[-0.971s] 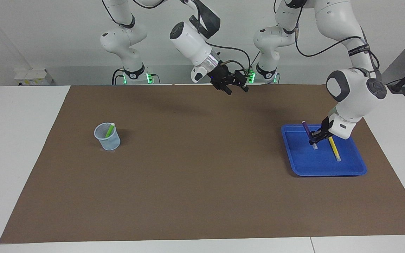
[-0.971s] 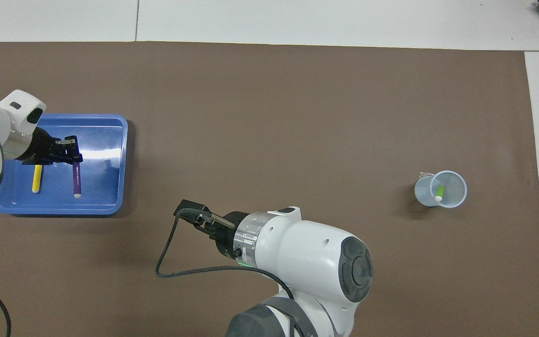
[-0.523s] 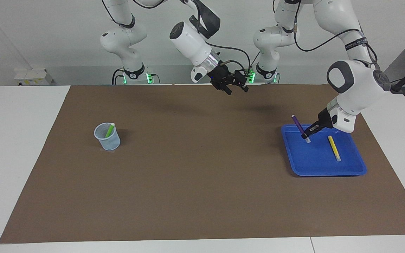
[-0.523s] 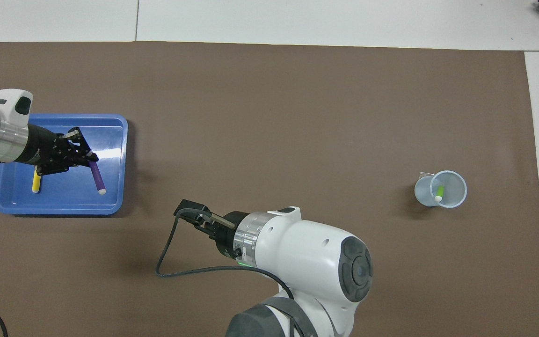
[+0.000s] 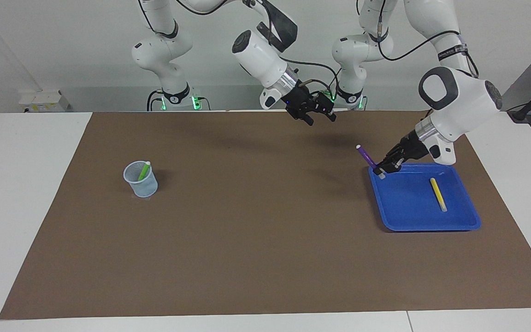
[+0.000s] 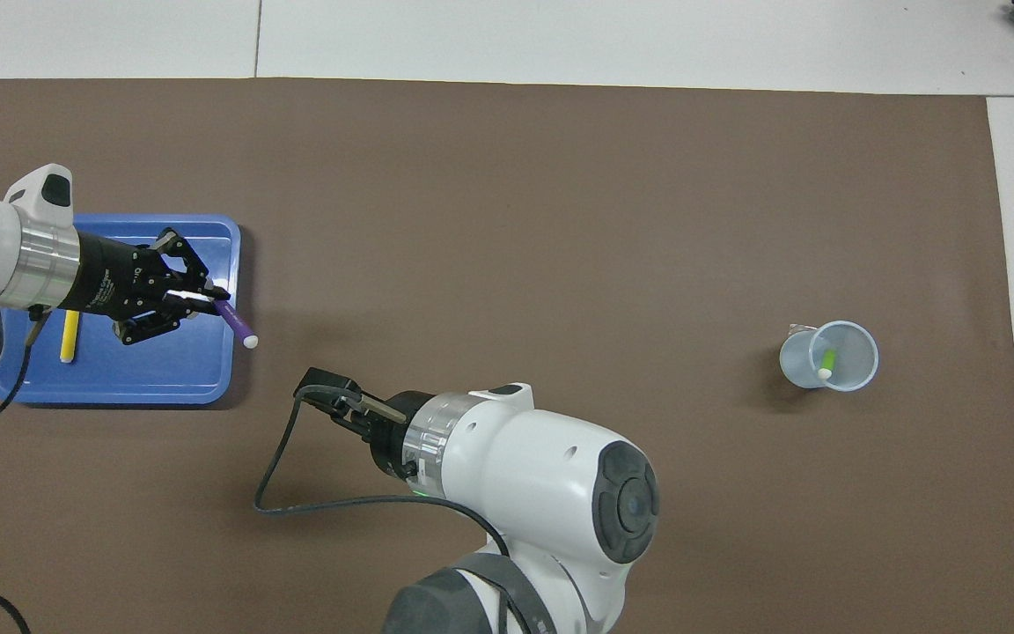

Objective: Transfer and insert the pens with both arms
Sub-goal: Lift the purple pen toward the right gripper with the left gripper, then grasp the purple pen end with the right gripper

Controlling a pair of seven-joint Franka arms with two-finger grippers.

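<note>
My left gripper (image 5: 382, 169) is shut on the pale end of the dark purple pen (image 5: 366, 157) and holds it tilted in the air over the edge of the blue tray (image 5: 413, 216). In the overhead view the left gripper (image 6: 208, 304) has the purple pen (image 6: 238, 328) sticking out past the tray's rim. The yellow pen (image 5: 438, 194) lies flat in the tray (image 6: 120, 383); it also shows in the overhead view (image 6: 69, 335). The green pen (image 5: 144, 170) stands in a clear cup (image 5: 142, 188). My right gripper (image 5: 320, 116) hangs open and empty in the air over the mat's edge near the robots.
A brown mat (image 5: 256, 221) covers the table. The cup (image 6: 861, 352) with the green pen (image 6: 826, 359) stands toward the right arm's end. The right arm's wrist and cable (image 6: 507, 458) hang over the mat near the robots. White table (image 5: 26, 184) borders the mat.
My left gripper has lifted the purple pen off the tray floor and carried it toward the tray's edge on the right arm's side. My right gripper has shifted slightly toward the left arm.
</note>
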